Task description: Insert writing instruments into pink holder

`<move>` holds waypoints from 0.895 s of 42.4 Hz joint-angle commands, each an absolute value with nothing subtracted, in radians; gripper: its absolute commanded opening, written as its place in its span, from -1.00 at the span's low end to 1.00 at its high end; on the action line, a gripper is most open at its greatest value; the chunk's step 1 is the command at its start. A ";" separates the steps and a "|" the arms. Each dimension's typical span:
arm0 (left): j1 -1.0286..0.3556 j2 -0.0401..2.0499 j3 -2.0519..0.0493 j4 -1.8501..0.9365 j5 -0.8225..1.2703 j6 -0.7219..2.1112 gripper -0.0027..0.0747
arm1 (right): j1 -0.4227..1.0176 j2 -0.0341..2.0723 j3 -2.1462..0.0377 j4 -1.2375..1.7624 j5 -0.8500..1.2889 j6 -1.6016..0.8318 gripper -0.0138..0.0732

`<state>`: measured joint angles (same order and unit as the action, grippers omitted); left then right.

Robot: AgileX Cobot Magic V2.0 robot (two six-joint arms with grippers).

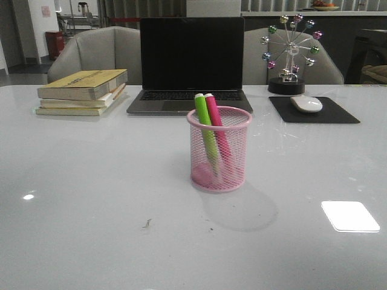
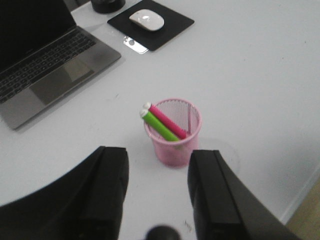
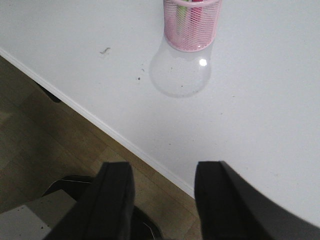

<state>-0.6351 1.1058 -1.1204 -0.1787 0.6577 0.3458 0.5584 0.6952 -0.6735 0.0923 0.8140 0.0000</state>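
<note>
Green marker [image 1: 205, 130], pink marker [image 1: 217, 127] leaning inside pink holder [image 1: 219, 181]

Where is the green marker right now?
In the front view, the green marker stands leaning inside the pink cup mid-table, just left of the pink marker, in front of the laptop.

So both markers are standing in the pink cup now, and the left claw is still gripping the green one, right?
Not quite. Both markers, green and pink, stand in the pink cup, but the left claw is open and empty, away from the cup, as the left wrist view shows.
</note>
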 commanded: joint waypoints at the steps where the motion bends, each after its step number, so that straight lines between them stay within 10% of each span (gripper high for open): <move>1: -0.618 0.990 -1.100 -0.180 0.697 0.338 0.01 | 0.556 0.690 -0.702 0.086 0.755 0.000 0.27; 31: -0.618 0.494 -0.635 -0.035 0.732 0.108 0.01 | 0.556 0.618 -0.599 0.015 0.637 -0.024 0.26; 38: -0.618 0.494 -0.635 -0.034 0.728 0.082 -0.19 | 0.556 0.615 -0.584 0.012 0.626 -0.024 -0.20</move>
